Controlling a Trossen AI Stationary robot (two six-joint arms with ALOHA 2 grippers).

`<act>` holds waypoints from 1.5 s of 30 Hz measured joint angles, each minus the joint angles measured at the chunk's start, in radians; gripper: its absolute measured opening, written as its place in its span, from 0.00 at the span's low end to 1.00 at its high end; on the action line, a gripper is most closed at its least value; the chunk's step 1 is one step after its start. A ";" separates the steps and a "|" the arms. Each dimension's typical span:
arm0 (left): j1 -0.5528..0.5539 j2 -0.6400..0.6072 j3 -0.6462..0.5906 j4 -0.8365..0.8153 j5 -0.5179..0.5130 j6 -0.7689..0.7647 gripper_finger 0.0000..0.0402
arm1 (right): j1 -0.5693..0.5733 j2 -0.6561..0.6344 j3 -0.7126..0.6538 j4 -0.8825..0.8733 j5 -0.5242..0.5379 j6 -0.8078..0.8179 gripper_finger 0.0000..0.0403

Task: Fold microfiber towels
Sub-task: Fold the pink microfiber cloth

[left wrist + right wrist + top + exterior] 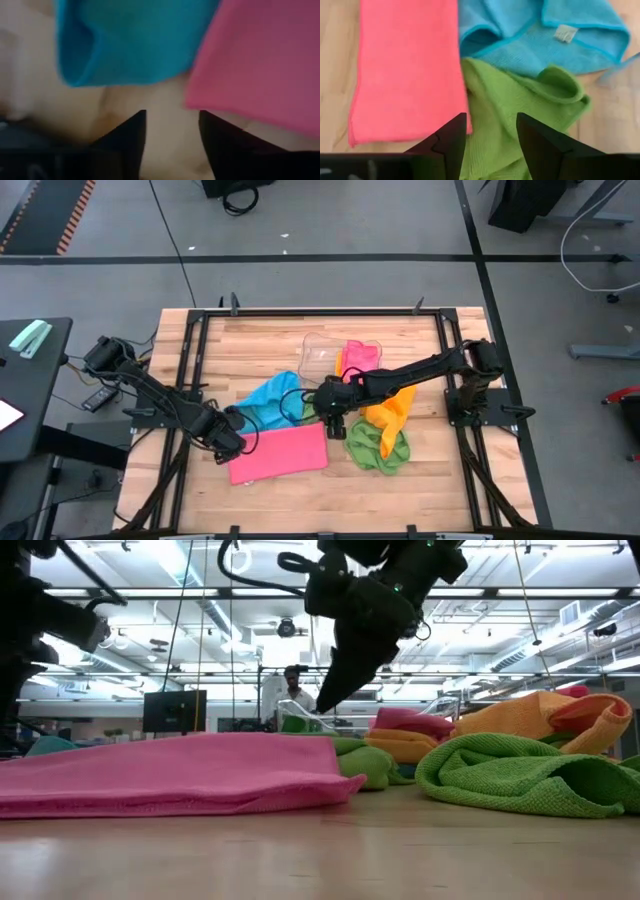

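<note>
A pink towel point(278, 452) lies folded flat on the table near the front; it also shows in the low view point(170, 775). A blue towel point(270, 398) lies crumpled behind it. A green towel point(378, 445) and an orange towel point(392, 408) lie bunched to the right. Another pink towel point(358, 355) lies in the clear tray point(318, 350). My left gripper point(230, 442) is open and low at the folded pink towel's left end, with bare table between its fingers point(172, 130). My right gripper point(333, 420) is open and points down above the pink towel's right end, over green cloth point(492, 100).
The clear tray stands at the back middle of the table. Black frame rails point(195, 350) run along the table's left, right and far sides. Bare wood point(300, 505) lies in front of the towels. A person point(293, 690) stands far off in the room.
</note>
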 joint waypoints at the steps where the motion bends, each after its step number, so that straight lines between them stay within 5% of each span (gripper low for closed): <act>1: -0.005 0.000 0.006 -0.016 -0.002 0.022 0.53 | 0.005 -0.002 0.000 0.009 0.000 0.013 0.46; 7: -0.107 0.000 0.082 0.094 -0.078 0.259 0.58 | 0.078 0.001 0.000 0.084 0.014 0.037 0.47; 13: -0.237 0.007 0.093 0.249 -0.126 0.539 0.54 | 0.162 0.001 0.000 0.154 0.214 0.092 0.47; 18: -0.342 0.046 0.092 0.223 -0.143 0.796 0.57 | 0.202 0.002 0.000 0.233 0.334 0.161 0.47; 26: -0.461 0.186 0.091 0.202 -0.311 1.127 0.62 | 0.232 0.003 0.000 0.323 0.430 0.309 0.47; 45: -0.408 0.251 0.002 0.356 -0.319 1.365 0.53 | 0.295 0.003 0.000 0.393 0.578 0.435 0.47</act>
